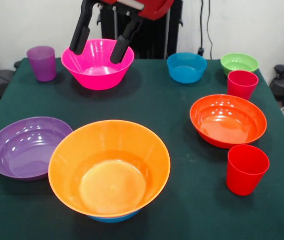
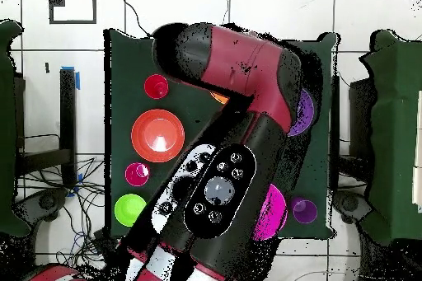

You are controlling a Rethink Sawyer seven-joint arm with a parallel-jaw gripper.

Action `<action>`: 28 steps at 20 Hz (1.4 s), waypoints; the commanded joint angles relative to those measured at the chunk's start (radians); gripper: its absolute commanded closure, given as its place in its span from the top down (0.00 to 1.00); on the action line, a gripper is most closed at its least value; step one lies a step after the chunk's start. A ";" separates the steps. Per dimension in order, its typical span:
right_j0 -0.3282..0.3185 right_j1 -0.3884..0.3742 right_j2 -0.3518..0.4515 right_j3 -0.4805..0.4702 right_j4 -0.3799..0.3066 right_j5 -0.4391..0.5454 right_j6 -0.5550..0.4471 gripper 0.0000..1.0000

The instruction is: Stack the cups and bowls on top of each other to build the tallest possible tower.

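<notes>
On the green table [image 1: 182, 125], going from largest to smallest in the front view: the orange bowl [image 1: 109, 167] sits near and centre, nested on a blue bowl [image 1: 112, 218] whose base just shows under it. The purple bowl [image 1: 26, 146] lies just beside it to the left, rims almost touching. The red-orange bowl [image 1: 228, 120] is at the right, and the pink bowl [image 1: 97, 63] is far and left of centre. A smaller blue bowl [image 1: 186, 67] and a green bowl [image 1: 239, 63] stand along the far edge. The 3 cups are a purple cup [image 1: 42, 63] at far left, a red cup [image 1: 242, 84] near the green bowl, and a second red cup [image 1: 246, 169] near right.

All look like thin, glossy plastic: probably light, stiff and slippery. A bowl is likely best pinched across its rim wall, 1 finger inside and 1 outside; a cup could be taken across its mouth or over the rim.

The end effector [image 1: 100, 44] hangs over the orange bowl with its 2 black fingers [image 1: 79, 39] spread wide and empty, tilted, tips well above the rim. In the overhead view the arm covers the table's middle.
</notes>
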 commanded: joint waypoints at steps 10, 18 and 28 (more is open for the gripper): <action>-0.040 0.103 0.196 0.094 -0.052 -0.145 0.164 1.00; -0.047 0.134 0.211 0.075 -0.041 -0.189 0.176 1.00; -0.050 0.177 0.210 0.044 -0.036 -0.222 0.194 1.00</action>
